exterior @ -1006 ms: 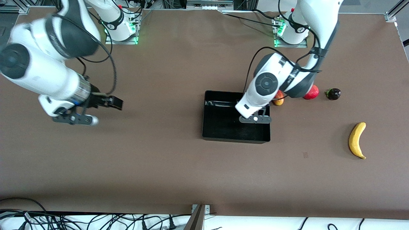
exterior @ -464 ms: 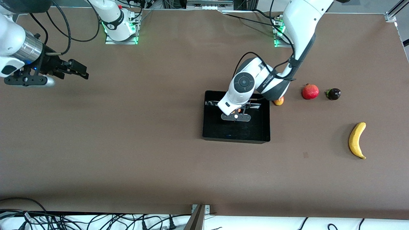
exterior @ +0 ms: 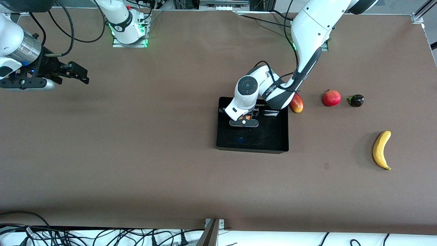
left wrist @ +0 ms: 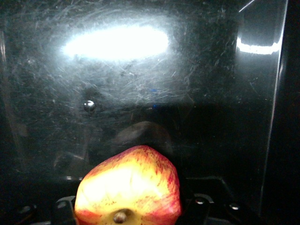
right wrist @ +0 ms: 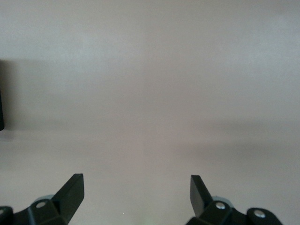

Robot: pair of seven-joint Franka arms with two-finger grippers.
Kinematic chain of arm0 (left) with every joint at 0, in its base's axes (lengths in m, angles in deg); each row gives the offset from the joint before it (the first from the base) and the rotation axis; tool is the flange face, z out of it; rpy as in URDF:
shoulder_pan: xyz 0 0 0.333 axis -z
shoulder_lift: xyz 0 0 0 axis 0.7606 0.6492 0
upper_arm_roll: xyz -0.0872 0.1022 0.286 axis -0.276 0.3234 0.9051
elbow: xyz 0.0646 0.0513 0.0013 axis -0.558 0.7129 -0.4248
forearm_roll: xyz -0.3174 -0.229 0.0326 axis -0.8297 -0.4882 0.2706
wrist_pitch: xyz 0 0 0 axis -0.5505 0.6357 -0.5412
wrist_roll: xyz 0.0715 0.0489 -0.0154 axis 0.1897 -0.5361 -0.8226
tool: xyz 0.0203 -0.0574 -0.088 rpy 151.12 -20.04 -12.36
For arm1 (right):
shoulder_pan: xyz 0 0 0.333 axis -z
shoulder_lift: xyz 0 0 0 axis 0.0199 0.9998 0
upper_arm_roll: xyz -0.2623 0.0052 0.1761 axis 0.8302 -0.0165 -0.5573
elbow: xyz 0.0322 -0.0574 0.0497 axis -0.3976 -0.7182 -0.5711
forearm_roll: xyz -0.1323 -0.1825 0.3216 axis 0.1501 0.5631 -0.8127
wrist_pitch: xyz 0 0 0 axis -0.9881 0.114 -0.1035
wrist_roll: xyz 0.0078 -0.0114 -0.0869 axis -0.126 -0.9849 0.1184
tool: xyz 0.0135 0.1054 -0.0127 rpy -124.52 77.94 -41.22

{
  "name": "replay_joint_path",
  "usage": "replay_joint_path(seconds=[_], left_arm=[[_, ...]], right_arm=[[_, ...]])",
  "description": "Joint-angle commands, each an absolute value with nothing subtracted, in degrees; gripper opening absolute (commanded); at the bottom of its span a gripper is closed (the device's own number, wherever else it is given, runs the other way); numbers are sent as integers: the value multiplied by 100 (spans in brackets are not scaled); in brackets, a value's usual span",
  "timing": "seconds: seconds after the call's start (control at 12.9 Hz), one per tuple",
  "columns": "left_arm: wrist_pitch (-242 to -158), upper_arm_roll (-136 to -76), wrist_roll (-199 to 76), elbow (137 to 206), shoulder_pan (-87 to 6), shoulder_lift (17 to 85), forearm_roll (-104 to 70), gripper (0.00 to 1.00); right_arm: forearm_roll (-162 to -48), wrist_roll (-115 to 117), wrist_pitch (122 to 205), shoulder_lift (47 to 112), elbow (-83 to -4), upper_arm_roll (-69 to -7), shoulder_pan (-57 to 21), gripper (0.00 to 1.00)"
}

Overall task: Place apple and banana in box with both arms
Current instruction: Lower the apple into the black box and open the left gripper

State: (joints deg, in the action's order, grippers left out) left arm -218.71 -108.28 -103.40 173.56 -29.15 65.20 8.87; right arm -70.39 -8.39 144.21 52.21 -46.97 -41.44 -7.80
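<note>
From the front, a mango (exterior: pixel 296 103), pomegranate (exterior: pixel 332 98) and dark fruit (exterior: pixel 356 100) line the worktop (exterior: pixel 136 164) beside the box (exterior: pixel 252 147), the banana (exterior: pixel 381 150) nearer the camera. The left end effector (exterior: pixel 243 120) hangs inside the box; its wrist view shows the apple (left wrist: pixel 129 186) clamped in it over the scratched floor. The right end effector (right wrist: pixel 137 190) waits spread wide over bare worktop.

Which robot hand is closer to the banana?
The left hand, over the box holding the apple; the banana lies toward its end. The right hand waits at the table's right-arm end.

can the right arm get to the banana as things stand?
Doubtful. The right gripper hangs open over the right arm's end of the table; the banana lies at the left arm's end. The box and left gripper, holding the apple, sit between.
</note>
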Motion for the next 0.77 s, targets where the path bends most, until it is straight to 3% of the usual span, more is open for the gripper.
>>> replay_joint_path(seconds=[0.0, 0.08, 0.15, 0.46, 0.7], left_arm=[[-22058, -10828, -10686, 17441, -2895, 6621, 1018, 39], [-21980, -10828, -10914, 17441, -2904, 6577, 1017, 62], [-21788, -10837, -11064, 17441, -2913, 6490, 1017, 100], [-20567, -10776, -10979, 17187, -3018, 5893, 537, 100], [-19189, -10285, -9637, 16573, -3176, 5514, -317, 100]], right_arm=[[-6837, -760, 14306, 5349, -4377, -4205, -720, 100], [-6688, -743, 14236, 5367, -4368, -4213, -720, 100], [-6600, -734, 14270, 5367, -4333, -4213, -729, 100], [-6520, -751, 14270, 5490, -4227, -4196, -694, 100], [-6529, -804, 14279, 5490, -4227, -4205, -712, 100]])
